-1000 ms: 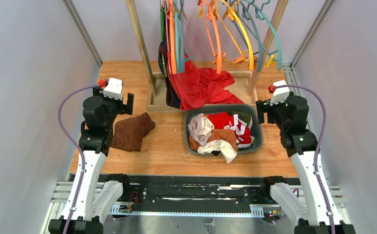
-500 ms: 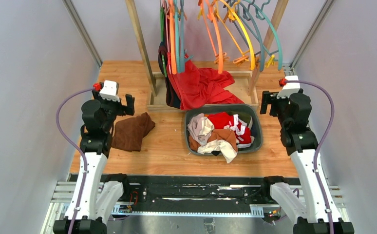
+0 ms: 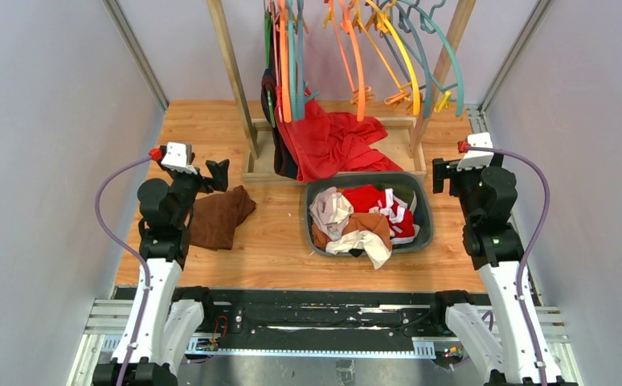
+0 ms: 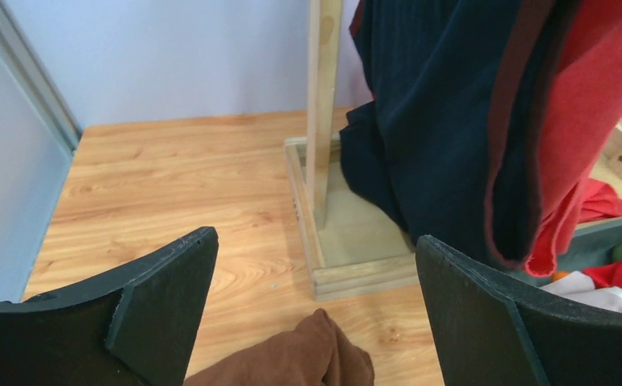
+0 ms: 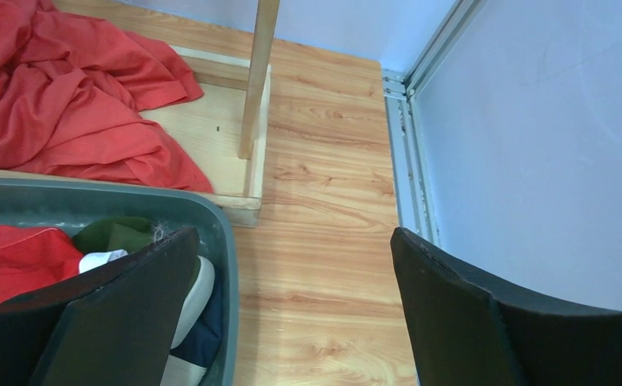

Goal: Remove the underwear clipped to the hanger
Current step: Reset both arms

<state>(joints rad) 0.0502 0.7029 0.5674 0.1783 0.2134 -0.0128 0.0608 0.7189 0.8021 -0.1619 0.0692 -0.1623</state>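
The left tool (image 3: 215, 171) and the right tool (image 3: 441, 172) both stand wide open with nothing between their fingers. Clothing lies in a loose heap of red with white trim, pale beige and brown pieces inside a grey basket (image 3: 427, 217) on the bench (image 3: 268, 249). A white edge spills over the basket's near rim. The right tool hangs just beside the basket's far right corner. Behind the basket, a large red cloth (image 3: 332, 141) drapes from coloured hangers (image 3: 356, 64) onto the wooden rack base (image 3: 253, 161), with a dark cloth (image 4: 420, 121) hanging beside it. The left tool hovers over the far edge of a brown cloth (image 3: 215, 215), well apart from the basket.
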